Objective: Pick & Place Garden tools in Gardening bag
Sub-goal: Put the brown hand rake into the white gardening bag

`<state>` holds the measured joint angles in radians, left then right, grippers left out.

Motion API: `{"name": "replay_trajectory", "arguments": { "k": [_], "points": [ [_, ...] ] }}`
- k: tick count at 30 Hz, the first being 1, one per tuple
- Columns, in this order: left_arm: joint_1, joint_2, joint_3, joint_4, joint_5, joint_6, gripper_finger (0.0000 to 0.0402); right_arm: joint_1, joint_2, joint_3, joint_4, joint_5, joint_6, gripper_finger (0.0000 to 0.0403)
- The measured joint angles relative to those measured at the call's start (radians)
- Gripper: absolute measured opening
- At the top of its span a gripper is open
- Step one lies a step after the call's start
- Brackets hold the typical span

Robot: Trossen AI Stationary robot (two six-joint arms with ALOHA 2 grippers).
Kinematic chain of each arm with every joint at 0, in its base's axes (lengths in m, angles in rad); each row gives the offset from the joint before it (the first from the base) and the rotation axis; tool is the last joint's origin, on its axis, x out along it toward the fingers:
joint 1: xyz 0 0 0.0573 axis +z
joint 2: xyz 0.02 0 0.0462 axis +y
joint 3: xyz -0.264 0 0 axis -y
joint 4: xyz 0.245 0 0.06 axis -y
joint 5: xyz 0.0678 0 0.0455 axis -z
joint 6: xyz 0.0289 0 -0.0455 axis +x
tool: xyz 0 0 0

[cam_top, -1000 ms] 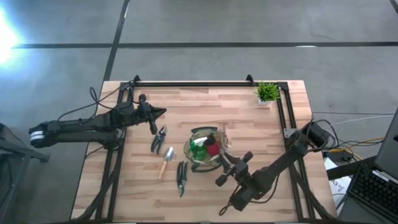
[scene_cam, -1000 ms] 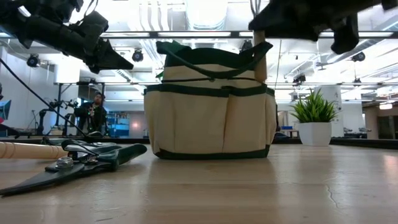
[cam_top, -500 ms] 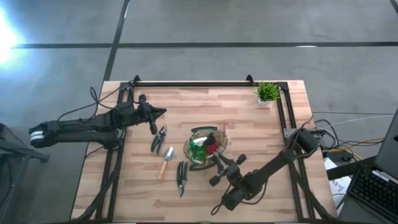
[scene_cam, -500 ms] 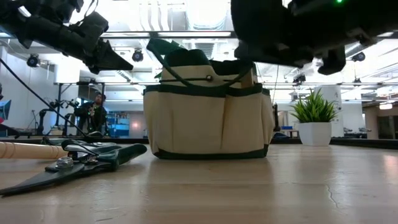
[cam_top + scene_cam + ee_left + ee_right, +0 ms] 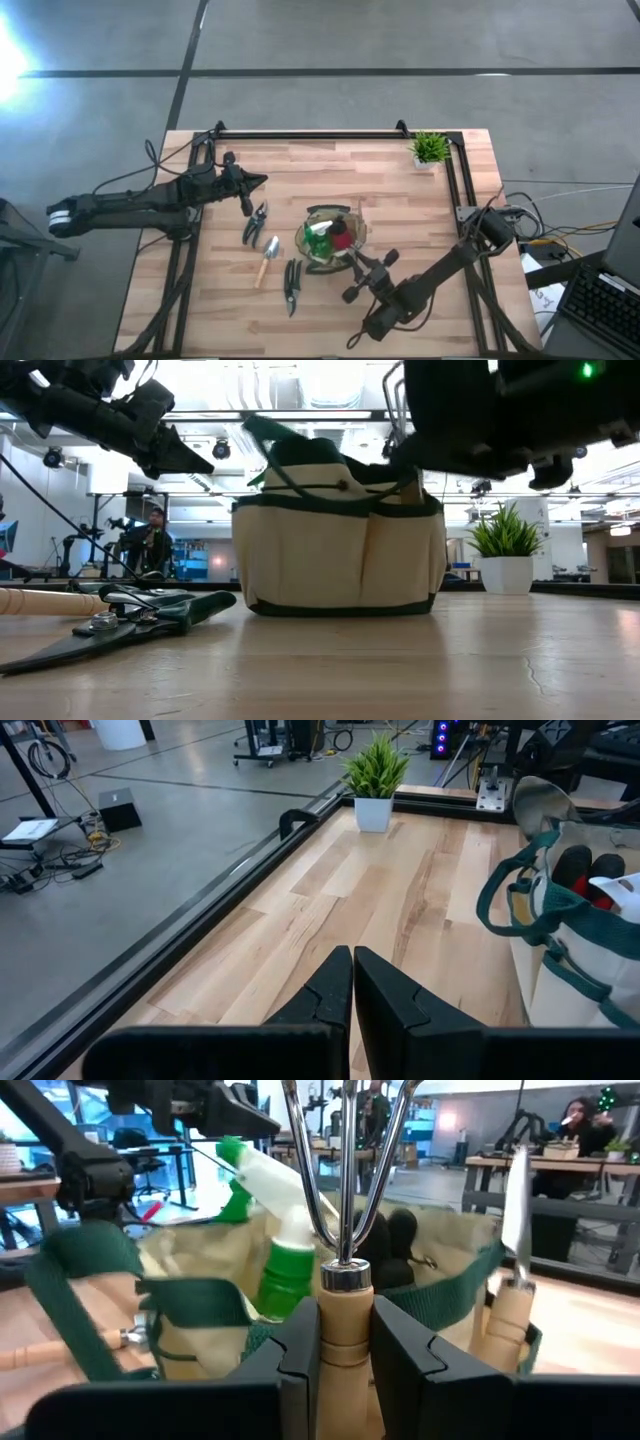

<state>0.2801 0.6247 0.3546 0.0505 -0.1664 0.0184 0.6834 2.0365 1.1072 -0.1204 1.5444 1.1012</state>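
Note:
The olive-tan gardening bag point(image 5: 330, 240) stands mid-table on its base, holding a green spray bottle point(image 5: 285, 1250), a red-and-black piece point(image 5: 342, 240) and a wood-handled silver tool point(image 5: 515, 1220). My right gripper point(image 5: 352, 264) is at the bag's near right rim, shut on the wood-handled rake point(image 5: 345, 1200). On the table left of the bag lie black pruning shears point(image 5: 255, 225), a silver trowel point(image 5: 268, 258) and a second pair of shears point(image 5: 292, 285). My left gripper point(image 5: 262, 180) hovers shut and empty, left of and beyond the bag. My right gripper pinches the rake's wooden handle point(image 5: 345, 1315) between its two fingers, just below the metal ferrule. It comes from the table's near right, slanting toward the bag. The rake is clear of the table, its tines point(image 5: 345, 1140) pointing up above the bag's opening.
A small potted plant point(image 5: 430, 148) stands at the far right corner. Black rails point(image 5: 310, 133) run along the far edge and both sides of the table. Bare wood lies right of the bag and along the near edge. A person point(image 5: 155, 540) shows in the room behind.
My right gripper, with the rake, has shifted a little downward, closing on the bag's near right rim. The bag's upper rim and loop handle have been pushed out of shape while its base stays in place.

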Motion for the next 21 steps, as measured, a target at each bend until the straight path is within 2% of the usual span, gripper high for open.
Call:
{"name": "replay_trajectory", "arguments": {
  "k": [5,21],
  "points": [
    [0.0,0.0,0.0,0.0,0.0,0.0,0.002,-0.003,0.0,-0.033,0.0,0.006,0.073,0.005],
    [0.0,0.0,0.0,0.0,0.0,0.0,0.0019,-0.032,0.0,-0.056,0.0,-0.073,0.078,0.005]
  ]
}}
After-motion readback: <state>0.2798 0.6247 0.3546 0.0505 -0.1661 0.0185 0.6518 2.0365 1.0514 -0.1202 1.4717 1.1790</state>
